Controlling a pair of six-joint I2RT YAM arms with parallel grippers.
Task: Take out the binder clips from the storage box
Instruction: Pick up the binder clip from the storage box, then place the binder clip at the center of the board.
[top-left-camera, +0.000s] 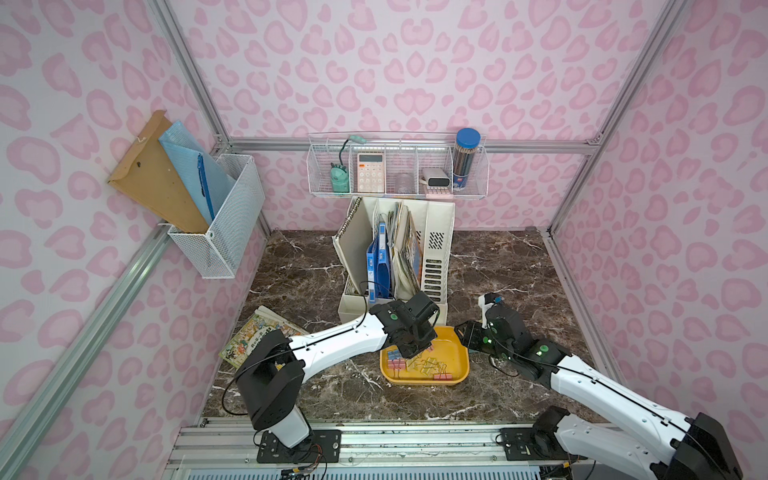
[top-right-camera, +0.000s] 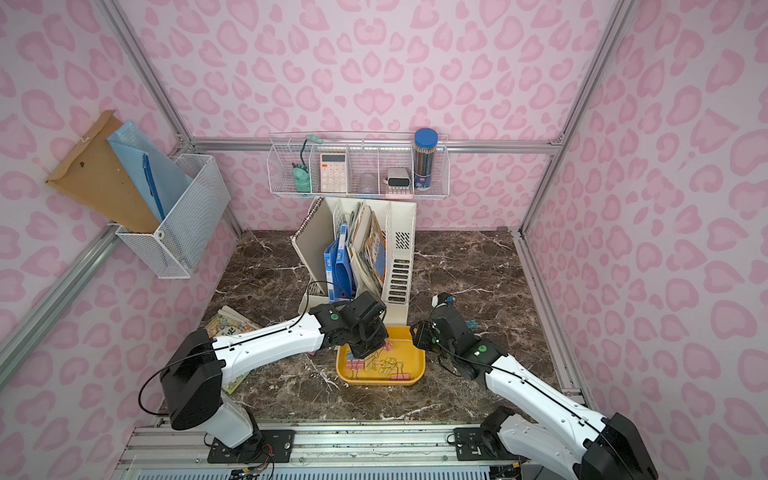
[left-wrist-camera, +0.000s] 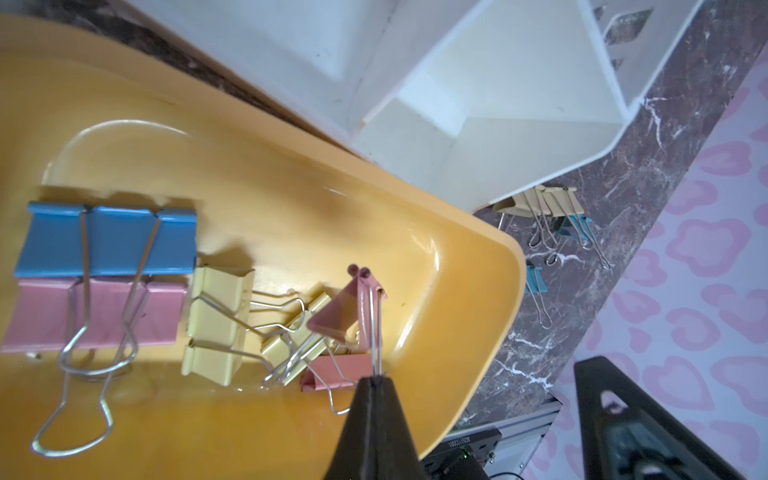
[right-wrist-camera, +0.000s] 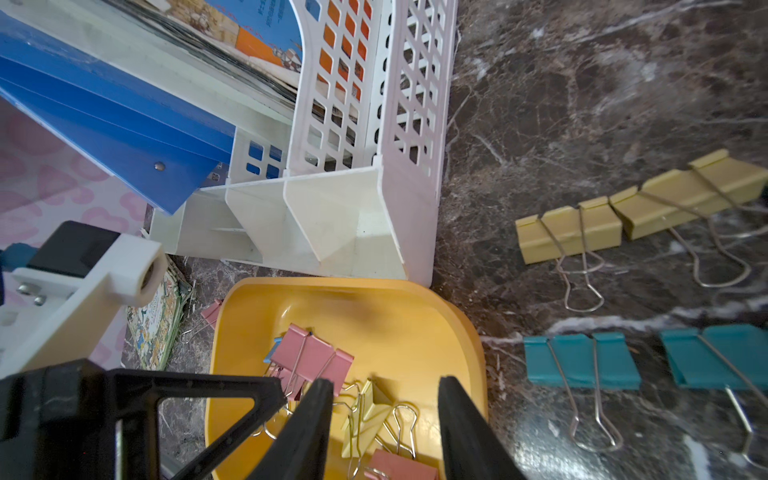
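Marble table (top-left-camera: 498, 270), storage box (top-left-camera: 454, 345) beside organiser (top-left-camera: 434, 249)

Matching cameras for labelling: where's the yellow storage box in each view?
Both top views: storage box lower centre.
Left wrist: fills most of the frame, under the left gripper pinching a pink binder clip.
Right wrist: beyond the right gripper.
Shared landmark: cream file organiser behind it.
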